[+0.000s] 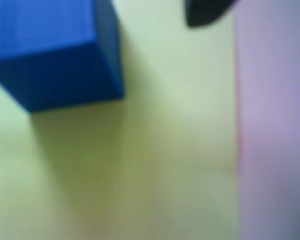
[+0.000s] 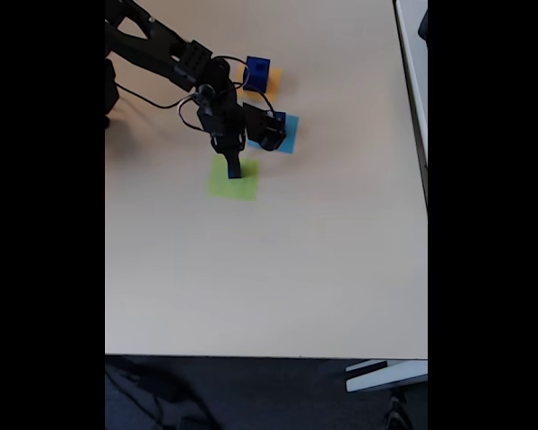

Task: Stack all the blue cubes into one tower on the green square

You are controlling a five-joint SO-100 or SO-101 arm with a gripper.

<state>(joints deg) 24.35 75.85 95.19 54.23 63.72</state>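
In the blurred wrist view a blue cube [image 1: 55, 55] sits at the upper left on the green square [image 1: 155, 150], its shadow falling toward the bottom. One dark fingertip [image 1: 205, 14] shows at the top right, apart from the cube with green paper between them. In the fixed view my gripper [image 2: 234, 170] points down over the green square [image 2: 222, 186], and its tip covers that cube. A second blue cube [image 2: 257, 69] stands on an orange square [image 2: 271, 85]. A third blue cube [image 2: 279, 119], partly behind the arm, rests on a light-blue square [image 2: 287, 141].
The arm [image 2: 175, 58] reaches in from the top left of the fixed view, trailing black cables. The beige table [image 2: 269, 269] stretches toward the front edge, with its right edge near a white surface [image 2: 412, 36].
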